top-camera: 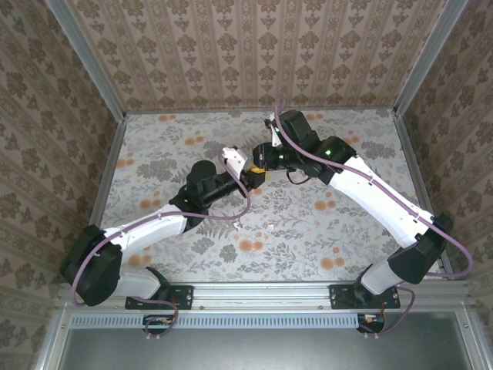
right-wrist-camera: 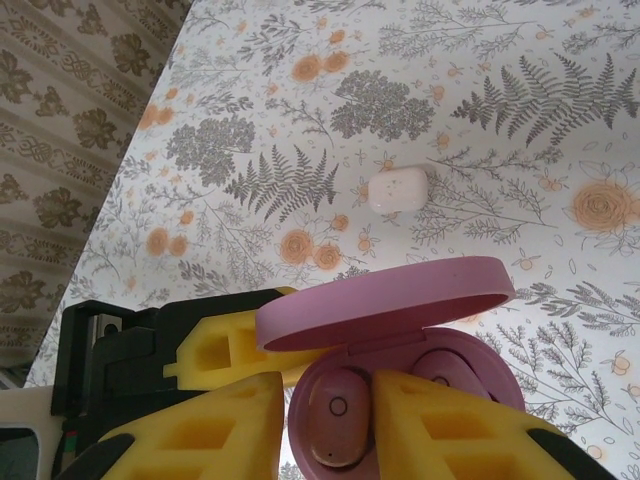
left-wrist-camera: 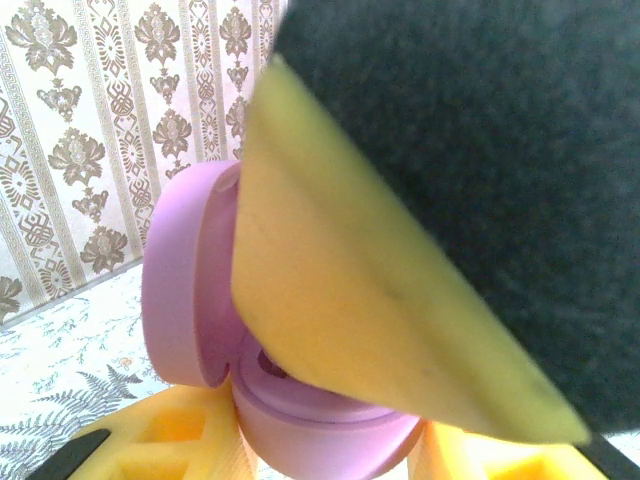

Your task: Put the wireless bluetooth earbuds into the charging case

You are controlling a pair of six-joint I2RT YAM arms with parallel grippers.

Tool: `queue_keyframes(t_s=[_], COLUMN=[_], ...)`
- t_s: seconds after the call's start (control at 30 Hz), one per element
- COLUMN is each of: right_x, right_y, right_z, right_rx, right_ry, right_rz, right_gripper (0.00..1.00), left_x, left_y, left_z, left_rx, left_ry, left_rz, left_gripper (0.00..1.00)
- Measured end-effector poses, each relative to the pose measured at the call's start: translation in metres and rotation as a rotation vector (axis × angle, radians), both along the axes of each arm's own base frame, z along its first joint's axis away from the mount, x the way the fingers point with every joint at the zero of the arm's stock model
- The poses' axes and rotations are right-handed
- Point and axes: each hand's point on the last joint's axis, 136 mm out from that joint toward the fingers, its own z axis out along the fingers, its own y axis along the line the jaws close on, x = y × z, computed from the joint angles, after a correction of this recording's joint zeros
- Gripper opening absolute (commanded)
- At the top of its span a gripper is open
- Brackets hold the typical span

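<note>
The pink earbud (right-wrist-camera: 335, 430) lies in the left well of the open pink case (left-wrist-camera: 330, 415), and the hinged lid (right-wrist-camera: 390, 300) stands up behind it. Whether the rounded pink shape in the right well is a second earbud is unclear. The earbud is probably very light, hard-shelled and glossy, so it is likely to squirt out of a hard pinch. It is best taken across its narrow flanks with little force, leaving the flat outer face free, then pressed straight down into the well. The case looks equally smooth and pebble-like, and it should be gripped low on the base so the lid can swing. The right end effector (right-wrist-camera: 330, 385) points down into the case. Its yellow fingers stand a little apart with the earbud in the gap, but I cannot tell whether they pinch it or only flank it. The left end effector (left-wrist-camera: 320, 450) pinches the case base between its yellow fingers and holds it up off the bench (right-wrist-camera: 520, 120). A white case (right-wrist-camera: 398, 189) lies closed on the bench, well apart. In the top view the left arm reaches diagonally from its base to mid-bench. The right arm rises, bends at the elbow and folds back leftward to meet it.
</note>
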Motion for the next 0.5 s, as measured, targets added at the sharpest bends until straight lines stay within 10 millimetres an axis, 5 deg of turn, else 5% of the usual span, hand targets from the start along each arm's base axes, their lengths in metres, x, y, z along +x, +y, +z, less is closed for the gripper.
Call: queue_keyframes(t_s=[0.5], right_x=[-0.0026], right_y=[-0.0044], right_z=[0.011], right_rx=[0.013], right_ry=[-0.025], right_rz=[-0.008], right_gripper=[0.31], left_x=[0.0], left_y=[0.0], left_z=[-0.0001], left_rx=[0.0], left_ry=[0.0], left_rz=[0.0], left_gripper=[0.37])
